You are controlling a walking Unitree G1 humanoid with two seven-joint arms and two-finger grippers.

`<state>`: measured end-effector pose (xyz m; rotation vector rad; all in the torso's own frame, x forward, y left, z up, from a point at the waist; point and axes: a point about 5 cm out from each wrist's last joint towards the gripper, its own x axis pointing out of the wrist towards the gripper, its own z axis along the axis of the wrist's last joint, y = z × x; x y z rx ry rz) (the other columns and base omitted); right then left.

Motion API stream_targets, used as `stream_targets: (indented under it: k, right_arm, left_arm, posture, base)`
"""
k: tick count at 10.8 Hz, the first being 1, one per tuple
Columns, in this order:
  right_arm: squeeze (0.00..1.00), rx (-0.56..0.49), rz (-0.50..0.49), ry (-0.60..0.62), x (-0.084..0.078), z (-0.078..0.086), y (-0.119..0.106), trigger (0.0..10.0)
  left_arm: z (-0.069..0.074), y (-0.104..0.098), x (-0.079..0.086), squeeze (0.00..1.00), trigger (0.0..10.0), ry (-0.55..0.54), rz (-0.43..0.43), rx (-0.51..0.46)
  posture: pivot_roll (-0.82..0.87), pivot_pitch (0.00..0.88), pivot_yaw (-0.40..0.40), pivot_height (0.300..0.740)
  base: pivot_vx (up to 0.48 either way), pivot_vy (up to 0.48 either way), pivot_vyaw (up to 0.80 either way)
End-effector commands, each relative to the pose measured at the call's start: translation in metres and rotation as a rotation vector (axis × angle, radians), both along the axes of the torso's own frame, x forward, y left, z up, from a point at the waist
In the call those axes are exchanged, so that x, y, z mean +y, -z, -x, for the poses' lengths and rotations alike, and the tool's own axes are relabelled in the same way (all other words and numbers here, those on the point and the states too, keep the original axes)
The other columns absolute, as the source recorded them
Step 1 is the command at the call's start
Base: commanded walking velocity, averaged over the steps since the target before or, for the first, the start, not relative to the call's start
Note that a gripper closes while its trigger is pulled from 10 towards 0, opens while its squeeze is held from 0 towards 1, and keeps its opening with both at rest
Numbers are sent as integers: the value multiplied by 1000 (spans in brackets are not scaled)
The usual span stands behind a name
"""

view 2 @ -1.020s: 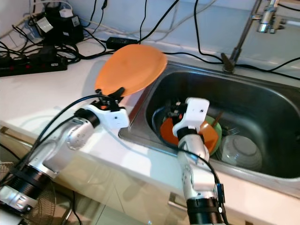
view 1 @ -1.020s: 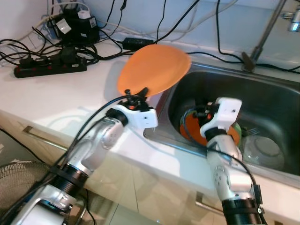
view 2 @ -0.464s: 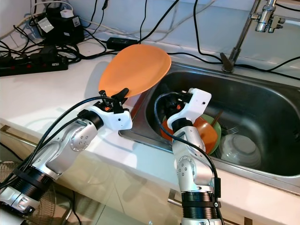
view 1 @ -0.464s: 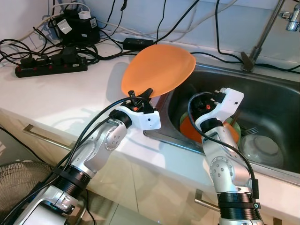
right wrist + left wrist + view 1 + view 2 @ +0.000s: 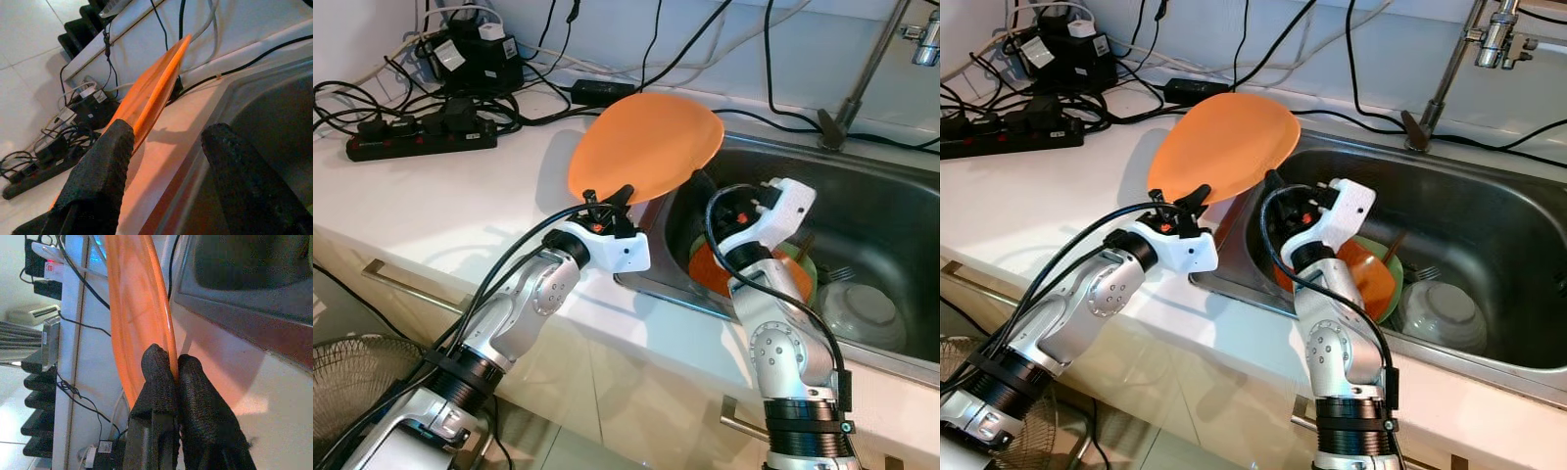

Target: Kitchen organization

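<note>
One orange plate (image 5: 646, 145), tilted on edge, pinched by left claw (image 5: 605, 202).

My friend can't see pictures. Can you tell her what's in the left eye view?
The robot's left gripper holds an orange plate by its rim, tilted up over the white counter beside a steel sink. Its right gripper, open, reaches toward the plate above an orange bowl in the sink.

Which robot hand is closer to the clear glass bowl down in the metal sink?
The right gripper. It hangs open over the sink's near-left part, apart from the clear glass bowl. The left gripper is farther, over the counter, pinching the round orange plate.
</note>
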<state>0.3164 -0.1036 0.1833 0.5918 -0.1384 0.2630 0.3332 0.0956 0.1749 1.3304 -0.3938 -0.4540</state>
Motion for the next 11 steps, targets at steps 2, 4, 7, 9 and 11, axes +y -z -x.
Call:
stream_targets:
  k: [2,4,7,9,11]
  right_arm:
    - [1000,-26,-22,-3,-2,1,-10,10000]
    - [0,-16,-28,0,-1,0,-10,10000]
    - [0,-4,-35,-4,3,-3,-9,10000]
    - [0,8,-40,6,3,-5,-8,10000]
    - [0,16,-45,11,4,-6,-7,10000]
  left_arm:
    - [4,12,-4,0,10000,21,-30,47]
    - [6,13,-8,0,10000,40,-32,53]
    - [10,12,-13,0,10000,76,-22,51]
    - [13,13,-12,0,10000,83,-22,51]
    - [18,14,-11,0,10000,91,-25,52]
  posture:
    - [193,40,3,740]
    - [196,45,2,740]
    - [201,50,-1,740]
    - [204,57,-3,740]
    - [209,62,-5,740]
  base:
    - [0,0,0]
    - [0,0,0]
    - [0,0,0]
    - [0,0,0]
    - [0,0,0]
